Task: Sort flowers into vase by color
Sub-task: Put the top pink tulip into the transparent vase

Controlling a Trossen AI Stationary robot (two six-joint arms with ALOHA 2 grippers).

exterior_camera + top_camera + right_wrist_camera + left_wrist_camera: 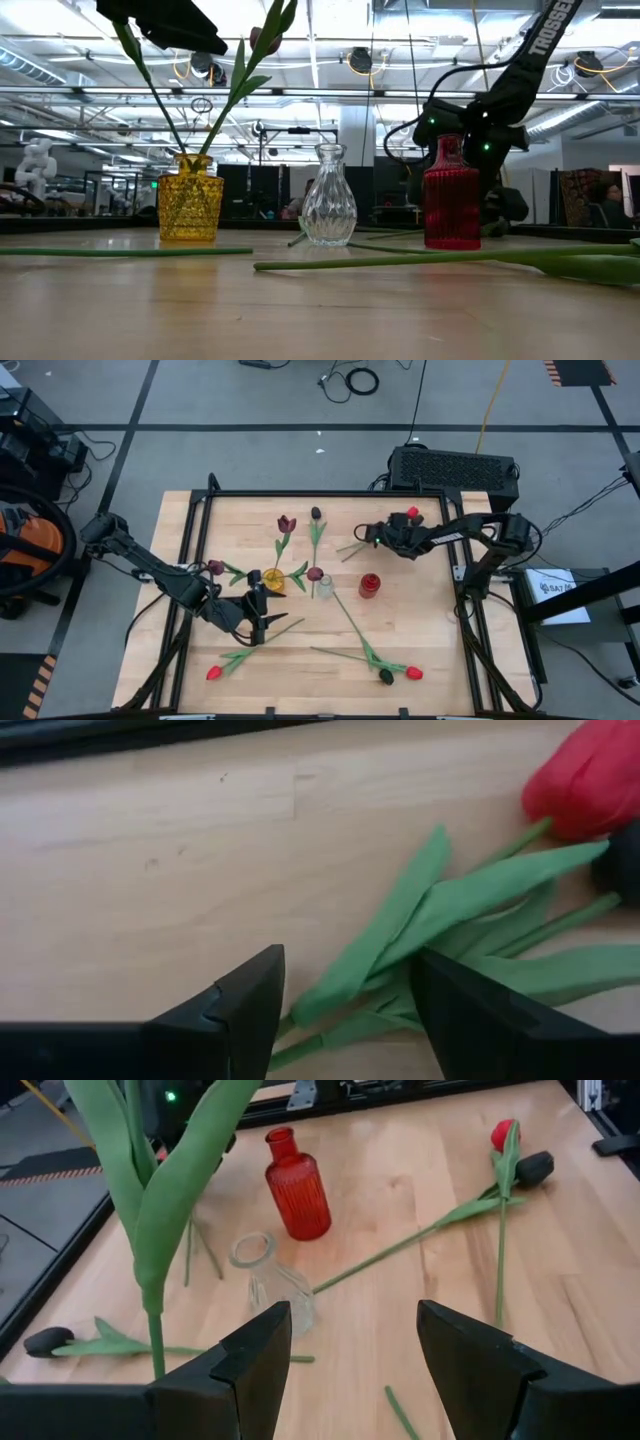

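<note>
Three small vases stand mid-table: yellow [272,581], clear [325,587] and red [370,585]. Three maroon tulips [287,523] [215,567] stick into the yellow vase [190,205] by their stems. My left gripper [258,622] is open and empty, just near of the yellow vase, facing the clear vase [275,1285]. My right gripper [375,536] is open at the far side, its fingers on either side of the green leaves [420,940] of a red tulip [412,513] and a dark one [625,860] lying on the table.
Loose tulips lie on the wood: a dark one [316,513] at the far middle, a red one [213,673] near left, a red [413,673] and a black one [386,677] near right, with long stems [400,262] crossing the near table. A black box [455,468] sits beyond the far edge.
</note>
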